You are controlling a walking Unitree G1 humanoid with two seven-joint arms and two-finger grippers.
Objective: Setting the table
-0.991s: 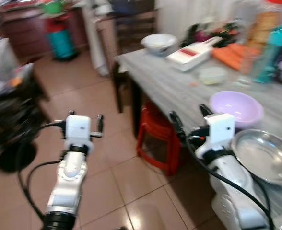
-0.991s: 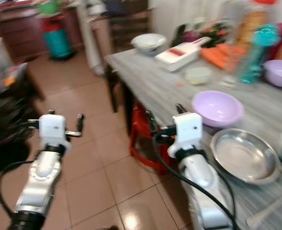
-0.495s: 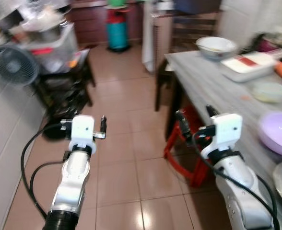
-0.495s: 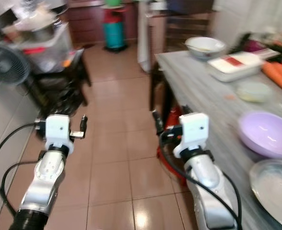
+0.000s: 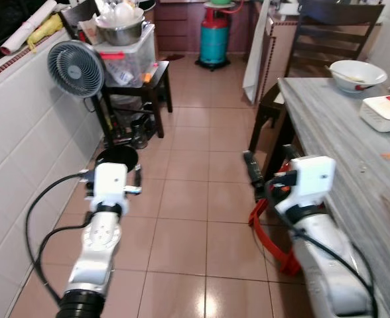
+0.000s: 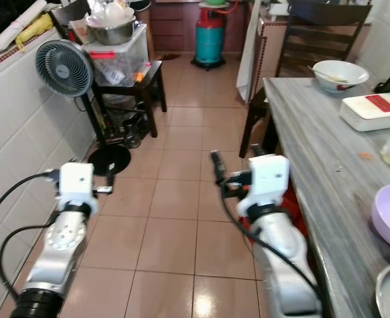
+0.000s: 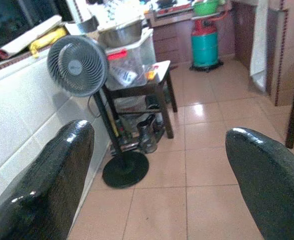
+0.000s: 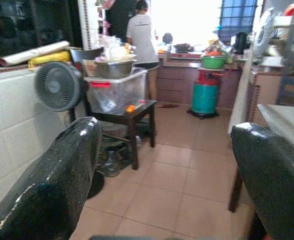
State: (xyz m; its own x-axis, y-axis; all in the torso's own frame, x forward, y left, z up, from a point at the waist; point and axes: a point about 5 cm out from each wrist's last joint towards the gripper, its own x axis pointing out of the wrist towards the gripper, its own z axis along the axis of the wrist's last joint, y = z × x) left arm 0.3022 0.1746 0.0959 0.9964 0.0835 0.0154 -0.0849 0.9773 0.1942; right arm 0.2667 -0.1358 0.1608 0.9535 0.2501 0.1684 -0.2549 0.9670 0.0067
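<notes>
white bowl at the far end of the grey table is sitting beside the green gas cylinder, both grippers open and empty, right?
Not beside it: the left eye view shows the green gas cylinder on the floor across the room, apart from the white bowl on the grey table. Left gripper and right gripper are open, empty.

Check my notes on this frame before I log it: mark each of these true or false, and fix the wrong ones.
1. Both hands are open and hold nothing. True: left hand, right hand.
2. A standing fan stands by the tiled wall. True.
3. The white bowl sits on the floor. False: it sits on the grey table.
4. The gas cylinder is purple. False: it is teal with a red top.
5. A person stands at the far counter. True.
</notes>
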